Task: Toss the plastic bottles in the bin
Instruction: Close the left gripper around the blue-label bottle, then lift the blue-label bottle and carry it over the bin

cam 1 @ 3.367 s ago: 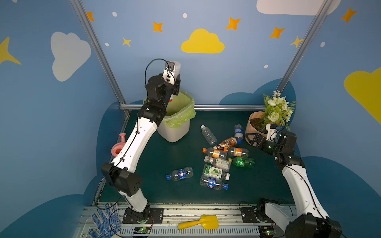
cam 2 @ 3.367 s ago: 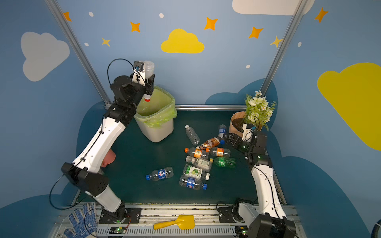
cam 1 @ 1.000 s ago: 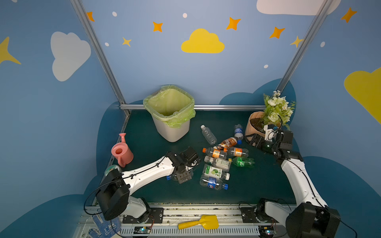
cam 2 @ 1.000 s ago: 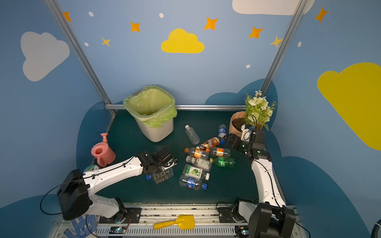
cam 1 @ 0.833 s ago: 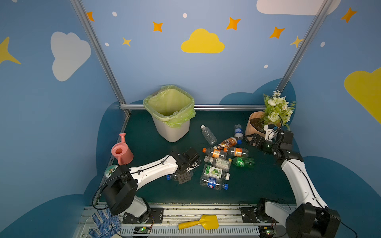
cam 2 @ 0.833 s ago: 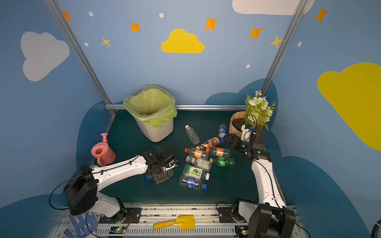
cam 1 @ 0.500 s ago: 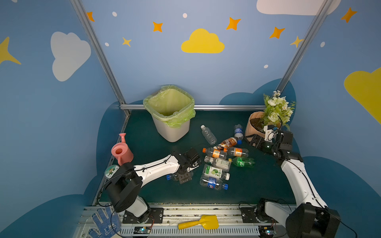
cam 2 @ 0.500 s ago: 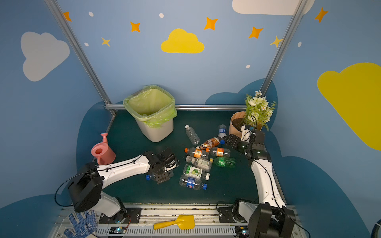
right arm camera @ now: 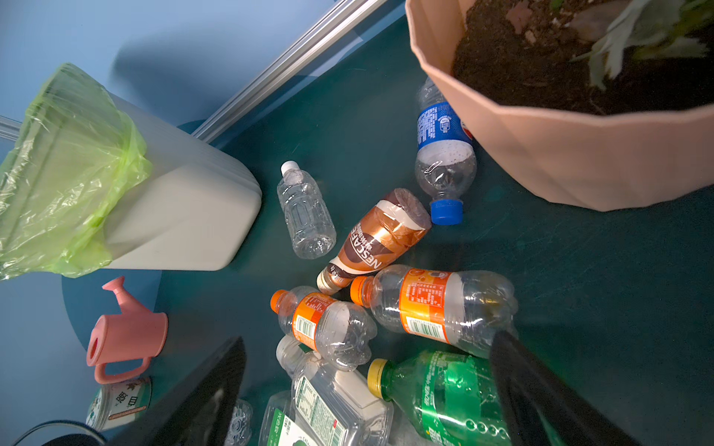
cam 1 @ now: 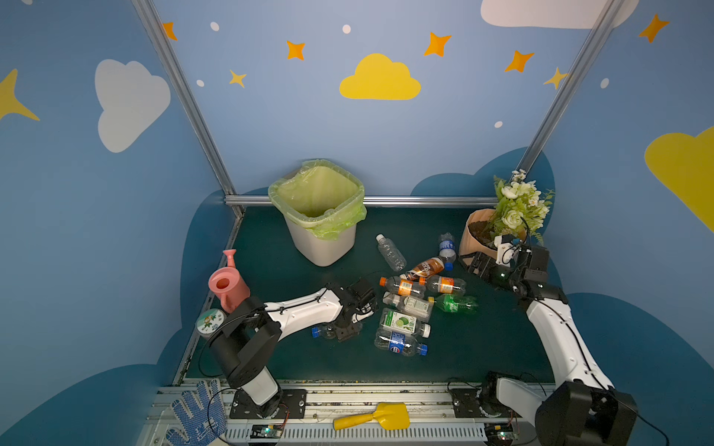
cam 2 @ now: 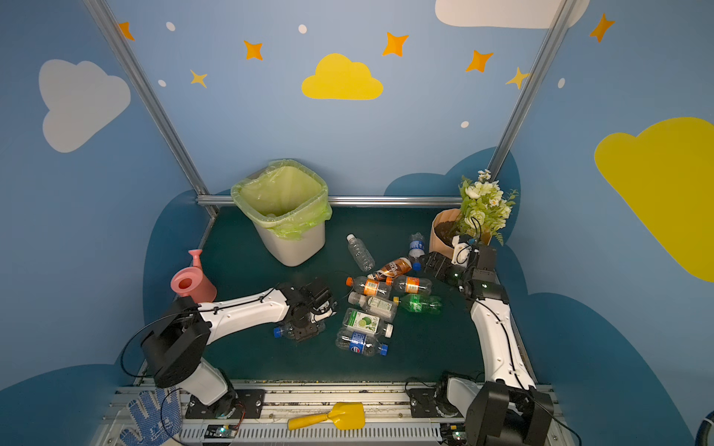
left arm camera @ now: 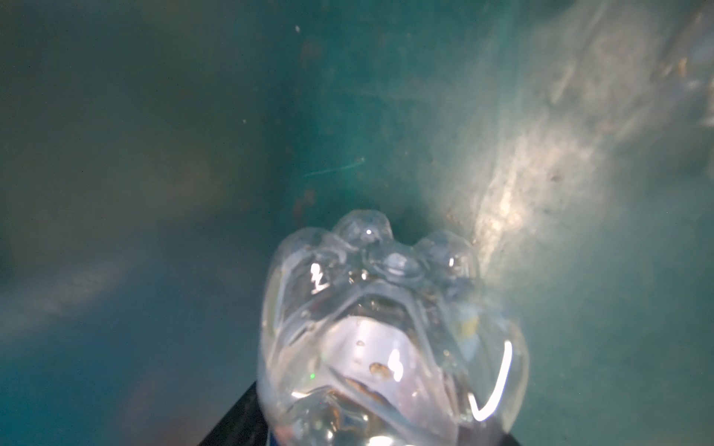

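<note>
Top views both showed you a dark green table [cam 1: 483,347] inside blue cloud-painted walls [cam 1: 347,135]. The bin [cam 1: 324,247] stood at the back and the plastic bottles [cam 1: 405,287] lay mid-table. Only the left wrist view showed the base of a clear bottle [left arm camera: 386,328] between the jaws of your left gripper [cam 1: 347,330]; pressed or not, I cannot tell. Your right gripper [cam 1: 476,265] stood wide and empty. Right wrist view alone read "NESCAFE" on a brown bottle [right arm camera: 371,239].

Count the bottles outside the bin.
10 bottles: one under the left gripper, one clear right of the bin, one by the flowerpot, seven piled in the middle. More may lie hidden in the bin.
</note>
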